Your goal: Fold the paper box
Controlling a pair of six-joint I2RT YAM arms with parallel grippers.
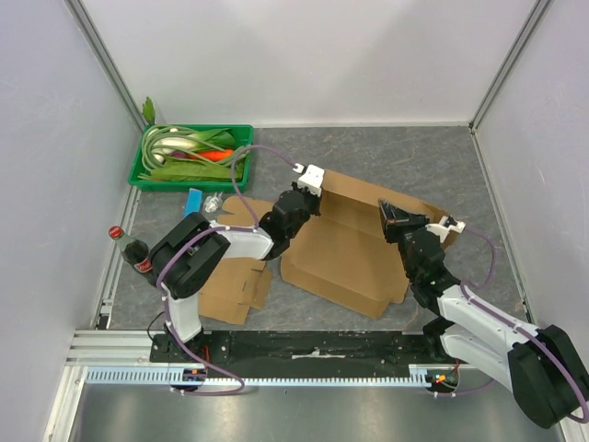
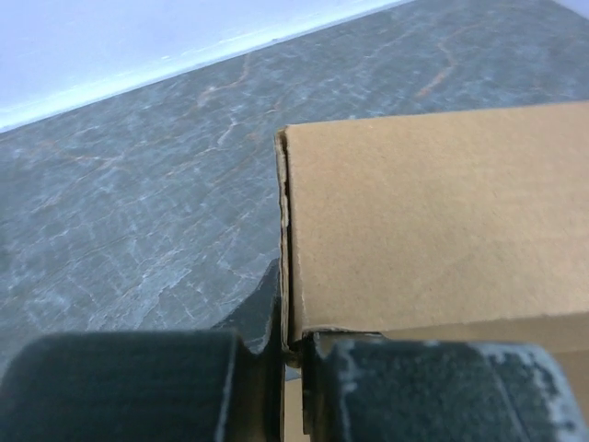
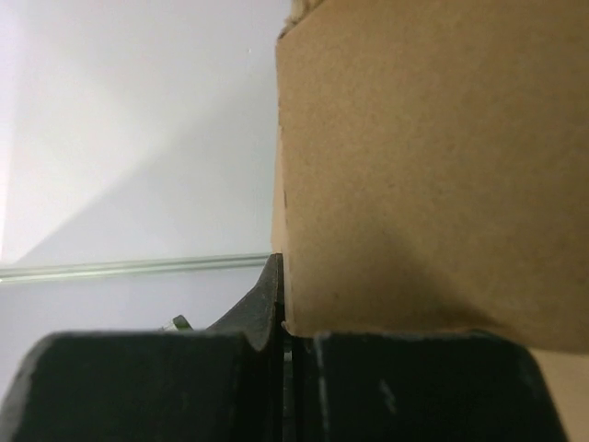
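The brown paper box (image 1: 345,249) lies partly unfolded in the middle of the grey table. My left gripper (image 1: 293,204) is shut on the box's left flap; in the left wrist view the flap's edge (image 2: 287,249) is pinched between the two fingers. My right gripper (image 1: 398,221) is shut on the box's back flap and holds it raised; in the right wrist view the cardboard (image 3: 423,166) fills the right side, its edge clamped between the fingers.
A second flat cardboard piece (image 1: 232,285) lies at the left front. A green basket (image 1: 138,175) of vegetables stands at the back left. A cola bottle (image 1: 133,250) stands at the left edge. A small blue packet (image 1: 194,200) lies near the basket.
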